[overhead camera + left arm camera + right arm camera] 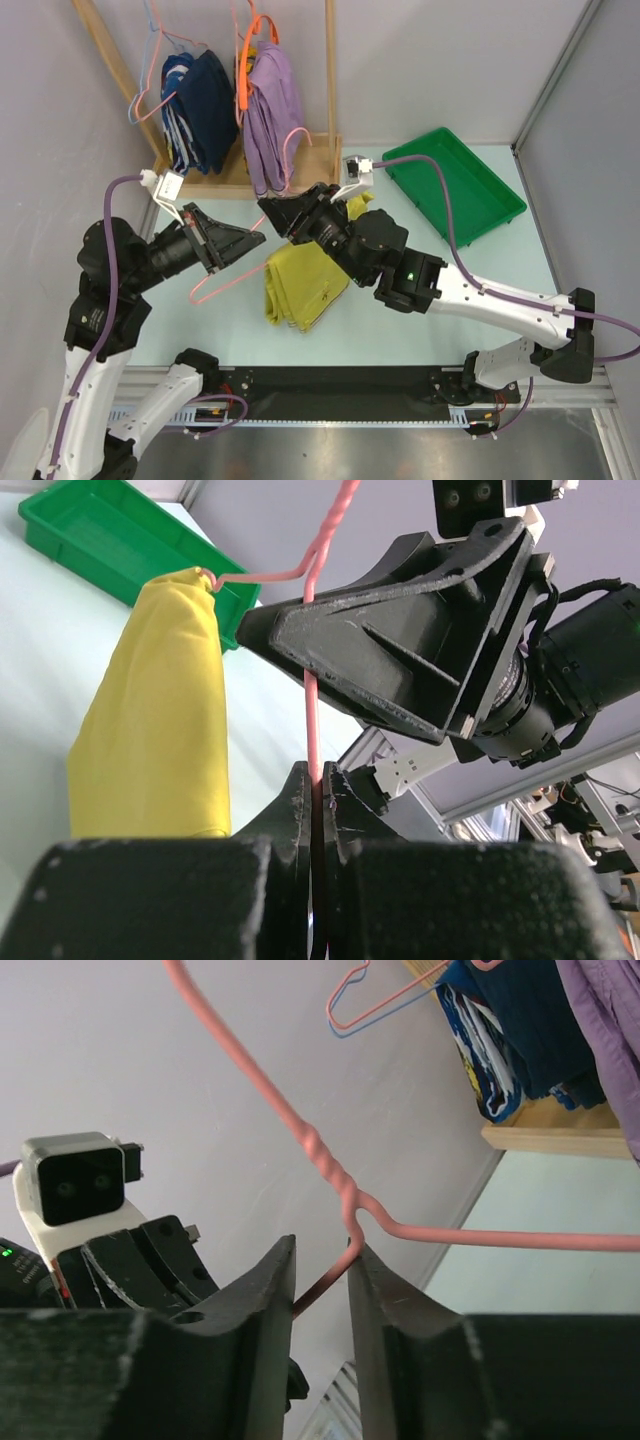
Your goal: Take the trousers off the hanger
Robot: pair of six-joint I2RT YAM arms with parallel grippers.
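The mustard-yellow trousers [300,285] hang folded over one end of the thin pale-pink wire hanger [225,285], low over the table. In the left wrist view the trousers [150,730] droop from a corner of the hanger [312,710]. My left gripper [262,237] [318,775] is shut on a straight run of the wire. My right gripper [266,212] [322,1245] faces it from the right. Its jaws stand a narrow gap apart, and the hanger [480,1238] wire crosses that gap just below the twisted neck.
A green tray [455,185] lies at the back right. A wooden rack [300,165] at the back left carries navy garments [200,110], a lilac garment [270,110] on an orange hanger [245,70], and a light-blue wire hanger [150,90].
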